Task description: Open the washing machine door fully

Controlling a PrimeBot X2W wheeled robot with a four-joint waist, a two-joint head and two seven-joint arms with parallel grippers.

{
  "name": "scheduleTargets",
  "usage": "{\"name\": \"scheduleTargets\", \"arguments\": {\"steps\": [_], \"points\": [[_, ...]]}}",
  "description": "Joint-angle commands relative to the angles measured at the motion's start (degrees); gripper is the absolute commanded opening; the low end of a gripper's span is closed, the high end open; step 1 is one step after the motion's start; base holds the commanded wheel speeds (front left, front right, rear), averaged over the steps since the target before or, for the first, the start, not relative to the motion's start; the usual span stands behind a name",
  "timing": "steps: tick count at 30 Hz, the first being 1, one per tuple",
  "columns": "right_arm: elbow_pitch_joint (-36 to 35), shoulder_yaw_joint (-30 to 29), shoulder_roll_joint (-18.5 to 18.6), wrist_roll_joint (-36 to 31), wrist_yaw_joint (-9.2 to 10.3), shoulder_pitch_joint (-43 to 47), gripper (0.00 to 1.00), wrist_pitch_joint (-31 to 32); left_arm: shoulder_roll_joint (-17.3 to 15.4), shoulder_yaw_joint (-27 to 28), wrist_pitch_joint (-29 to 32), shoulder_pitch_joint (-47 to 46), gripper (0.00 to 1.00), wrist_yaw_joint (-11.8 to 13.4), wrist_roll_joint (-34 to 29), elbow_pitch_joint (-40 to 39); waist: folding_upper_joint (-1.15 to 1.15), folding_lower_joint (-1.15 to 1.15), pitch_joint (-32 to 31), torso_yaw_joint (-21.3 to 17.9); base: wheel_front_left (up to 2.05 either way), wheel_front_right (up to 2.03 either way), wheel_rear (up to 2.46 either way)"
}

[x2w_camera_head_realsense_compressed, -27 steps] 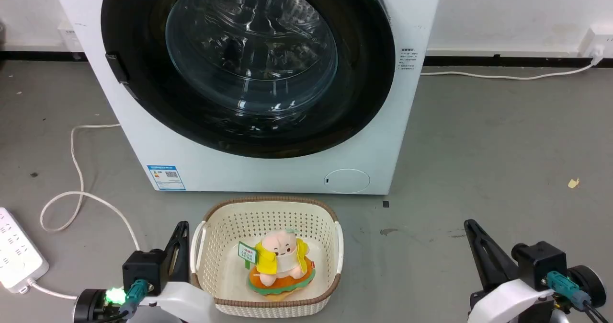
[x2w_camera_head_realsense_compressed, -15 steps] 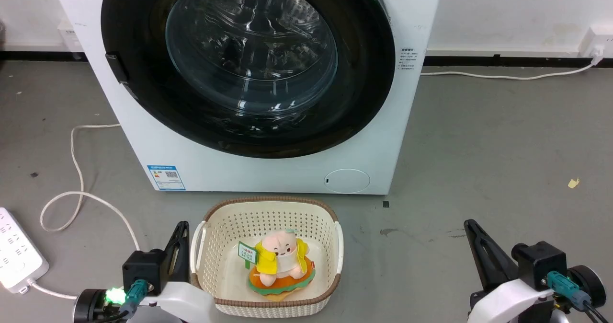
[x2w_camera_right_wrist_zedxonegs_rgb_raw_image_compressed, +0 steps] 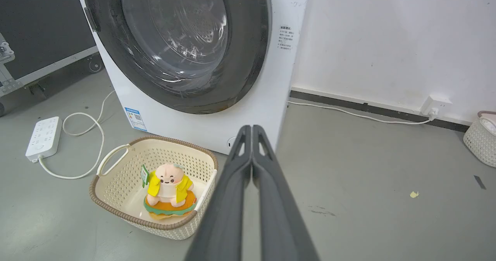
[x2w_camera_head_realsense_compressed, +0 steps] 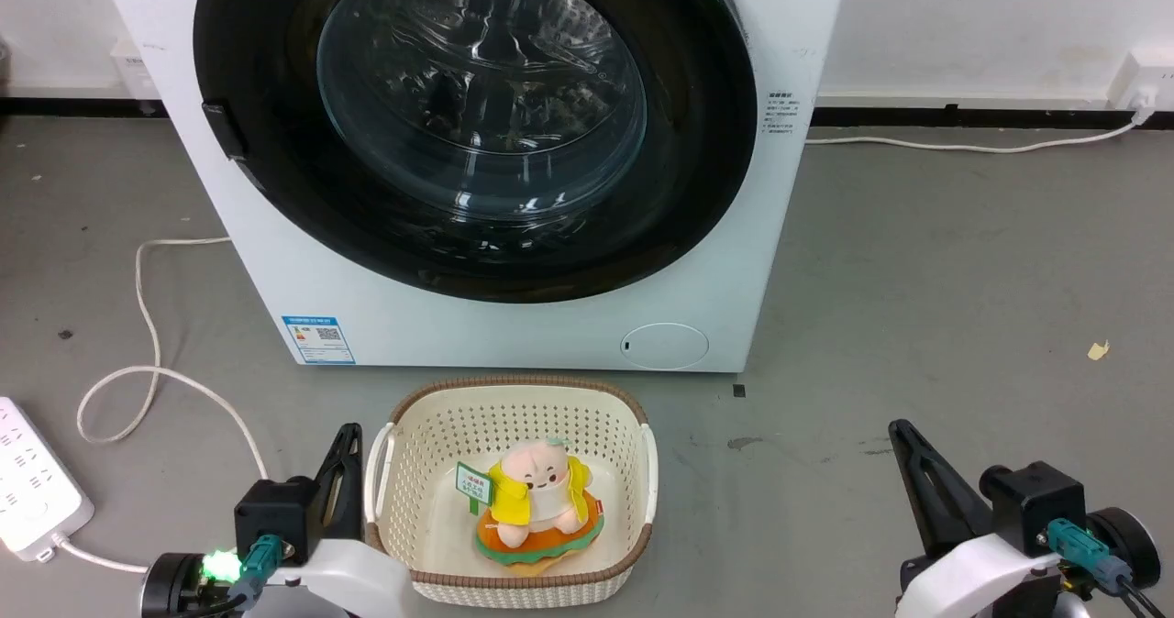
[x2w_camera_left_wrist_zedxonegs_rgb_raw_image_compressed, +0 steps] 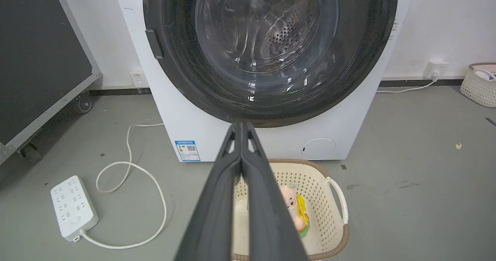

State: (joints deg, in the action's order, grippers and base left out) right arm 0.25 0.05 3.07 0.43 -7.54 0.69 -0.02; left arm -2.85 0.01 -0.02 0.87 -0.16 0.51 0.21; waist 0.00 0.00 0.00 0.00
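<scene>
The washing machine door [x2w_camera_head_realsense_compressed: 697, 123] has a wide glossy black rim and a bulging clear glass centre, and it lies flush against the white machine front, with a small black handle tab [x2w_camera_head_realsense_compressed: 225, 130] at its left edge. The door [x2w_camera_left_wrist_zedxonegs_rgb_raw_image_compressed: 170, 79] also faces me in the left wrist view, and the door [x2w_camera_right_wrist_zedxonegs_rgb_raw_image_compressed: 248, 52] stands at the upper left of the right wrist view. My left gripper [x2w_camera_head_realsense_compressed: 349, 435] rests low at the lower left, beside the basket, fingers pressed together and holding nothing. My right gripper [x2w_camera_head_realsense_compressed: 897, 430] sits at the lower right over bare floor, also shut and holding nothing.
A cream basket [x2w_camera_head_realsense_compressed: 514, 398] with a plush toy [x2w_camera_head_realsense_compressed: 537, 499] stands on the floor right before the machine. A white power strip [x2w_camera_head_realsense_compressed: 32, 490] and its looping cable [x2w_camera_head_realsense_compressed: 147, 370] lie at the left. Another basket [x2w_camera_right_wrist_zedxonegs_rgb_raw_image_compressed: 480, 141] stands by the right wall. A black panel on wheels [x2w_camera_left_wrist_zedxonegs_rgb_raw_image_compressed: 38, 59] stands left.
</scene>
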Motion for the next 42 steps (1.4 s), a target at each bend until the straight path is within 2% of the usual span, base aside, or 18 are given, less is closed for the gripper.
{"name": "scheduleTargets", "arguments": {"steps": [1,3,4,5,6,7,28,40,42], "points": [[-0.2,0.0,-0.2,-0.4,0.05,-0.7,0.00,0.0,0.0,0.0,0.0,-0.9,0.00,0.2,-0.5,-0.2,0.00,0.00,0.0,0.0,0.00,0.00,0.00],[-0.2,0.0,-0.2,-0.4,0.05,-0.7,0.00,0.0,0.0,0.0,0.0,-0.9,0.00,0.2,-0.5,-0.2,0.00,0.00,0.0,0.0,0.00,0.00,0.00],[0.0,0.0,0.0,0.0,0.00,0.0,1.00,0.0,0.0,0.0,0.0,0.0,1.00,0.0,0.0,0.0,0.00,0.00,0.0,0.0,0.00,0.00,0.00],[0.0,0.0,0.0,0.0,0.00,0.0,0.00,0.0,0.0,0.0,0.0,0.0,0.00,0.0,0.1,0.0,0.00,0.00,0.0,0.0,0.00,0.00,0.00],[0.0,0.1,0.0,0.1,0.00,0.0,0.00,0.0,0.0,0.0,0.0,0.1,0.00,0.0,0.1,0.0,0.00,0.00,0.0,0.0,0.00,0.00,0.00],[0.0,0.1,0.0,0.0,0.00,0.0,1.00,0.0,0.0,0.0,0.0,0.1,1.00,0.0,0.1,0.0,0.00,0.00,0.0,0.0,0.00,0.00,0.00],[-1.1,0.3,0.0,2.3,0.01,-1.0,1.00,-2.4,0.0,-1.6,-2.4,-0.8,1.00,0.5,-0.5,0.3,0.00,0.00,1.8,0.9,0.00,0.00,0.00],[-2.1,-0.2,2.2,5.8,0.01,-7.2,1.00,-1.5,-0.2,-3.1,-4.0,-2.8,1.00,1.0,-0.7,0.2,0.00,0.00,5.2,2.4,0.00,0.00,0.00],[-2.0,-0.5,2.3,6.5,0.02,-8.6,0.97,-1.2,-0.2,-3.3,-4.2,-3.1,1.00,1.1,-0.8,0.2,0.00,0.00,5.7,2.6,0.00,0.00,0.00]]}}
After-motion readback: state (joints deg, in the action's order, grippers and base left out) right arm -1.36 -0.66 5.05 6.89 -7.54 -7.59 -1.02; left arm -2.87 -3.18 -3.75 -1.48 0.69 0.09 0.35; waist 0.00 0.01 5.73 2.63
